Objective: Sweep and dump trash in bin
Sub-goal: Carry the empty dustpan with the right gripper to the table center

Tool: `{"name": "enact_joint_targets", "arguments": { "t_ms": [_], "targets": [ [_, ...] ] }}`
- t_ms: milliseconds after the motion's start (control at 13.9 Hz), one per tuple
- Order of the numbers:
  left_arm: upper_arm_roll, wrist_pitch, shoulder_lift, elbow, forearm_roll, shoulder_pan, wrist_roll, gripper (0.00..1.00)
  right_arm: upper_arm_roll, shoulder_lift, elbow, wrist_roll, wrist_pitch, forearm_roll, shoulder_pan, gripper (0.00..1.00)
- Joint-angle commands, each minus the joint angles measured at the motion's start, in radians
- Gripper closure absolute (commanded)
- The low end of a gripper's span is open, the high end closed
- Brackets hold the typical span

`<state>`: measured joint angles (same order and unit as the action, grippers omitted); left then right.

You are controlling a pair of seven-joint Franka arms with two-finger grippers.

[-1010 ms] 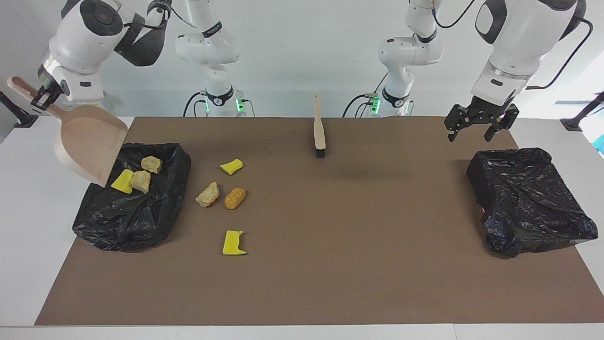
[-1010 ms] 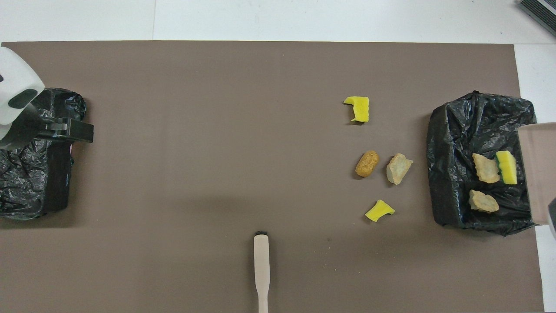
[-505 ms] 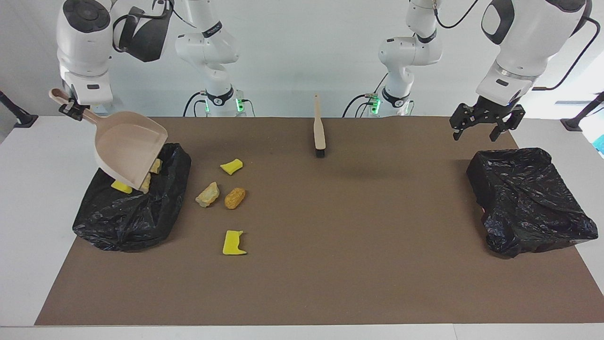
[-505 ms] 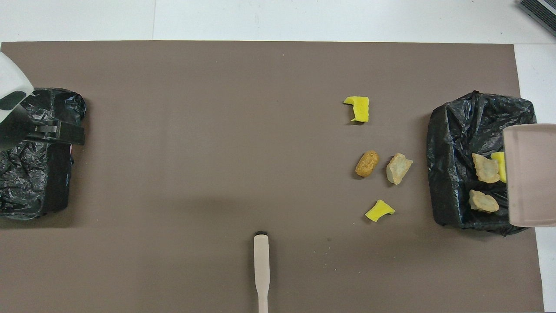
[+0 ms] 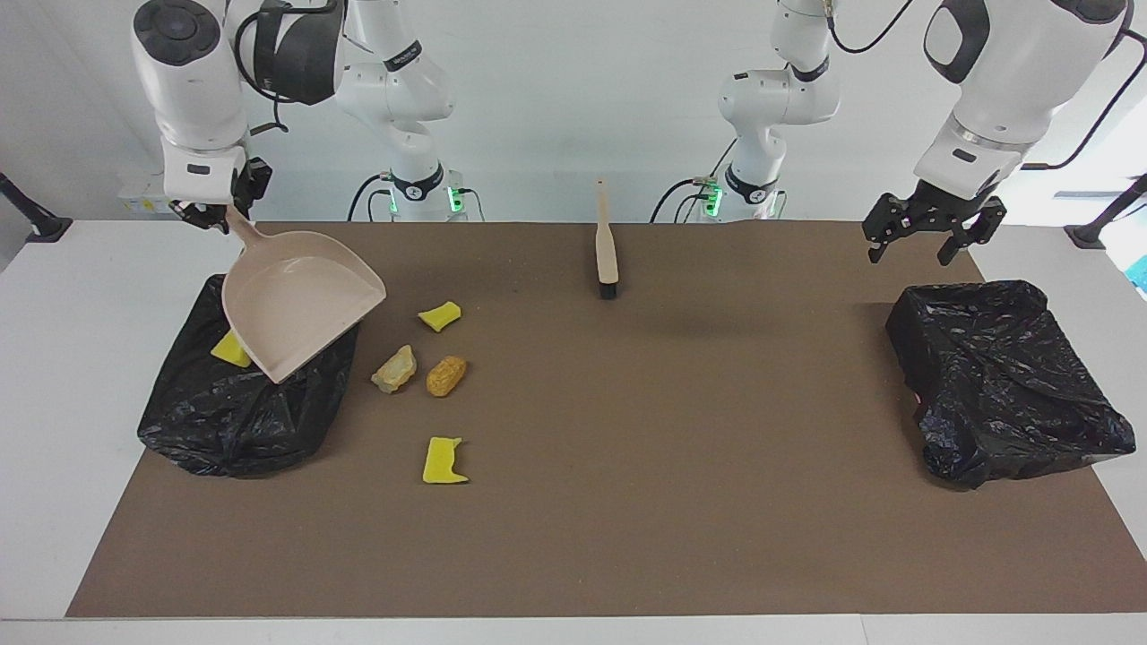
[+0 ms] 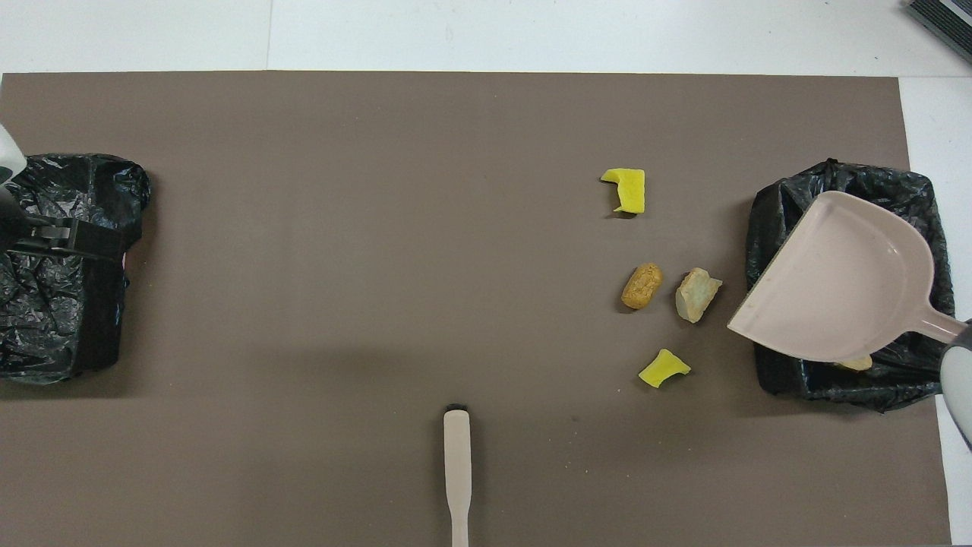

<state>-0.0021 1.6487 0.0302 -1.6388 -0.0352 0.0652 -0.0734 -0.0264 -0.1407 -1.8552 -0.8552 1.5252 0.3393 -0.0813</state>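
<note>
A: What's the right gripper (image 5: 212, 218) got?
B: It's clamped on the dustpan (image 5: 300, 300) handle, pan over the bin (image 5: 237, 408).
A: And the left gripper (image 5: 932, 240)?
B: Fingers apart, holding nothing.
A: Trash?
B: Four scraps (image 5: 419, 373) beside the bin; sponge (image 5: 230, 349) inside.

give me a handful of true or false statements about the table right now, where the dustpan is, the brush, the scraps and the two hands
1. The right hand holds the dustpan over a black-lined bin. True.
2. The brush is in the left hand. False: it lies on the brown mat, untouched; the left hand is open over the mat beside the second bin.
3. Four scraps lie on the mat outside the bins. True.
4. The dustpan is full of scraps. False: its inside shows empty.
5. A yellow piece shows in the bin beside the dustpan. True.
</note>
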Motion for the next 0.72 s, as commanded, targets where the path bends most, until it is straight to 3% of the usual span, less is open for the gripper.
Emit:
{"name": "enact_joint_targets", "arguments": {
  "t_ms": [0,361,650],
  "targets": [
    [0.013,-0.018,0.019,-0.009,-0.012,0.013,-0.009,0.0,-0.03,-0.007,-0.012,0.192,-0.017,-0.094,-0.002,1.0],
    [0.013,-0.018,0.019,-0.009,-0.012,0.01,-0.008,0.0,-0.06,0.045,-0.004,0.555,0.01,-0.225,0.142,1.0],
    [0.013,-0.015,0.019,-0.009,-0.012,0.016,-0.008,0.0,-0.06,0.108,-0.004,0.81,0.127,-0.328,0.251,1.0]
  ]
}}
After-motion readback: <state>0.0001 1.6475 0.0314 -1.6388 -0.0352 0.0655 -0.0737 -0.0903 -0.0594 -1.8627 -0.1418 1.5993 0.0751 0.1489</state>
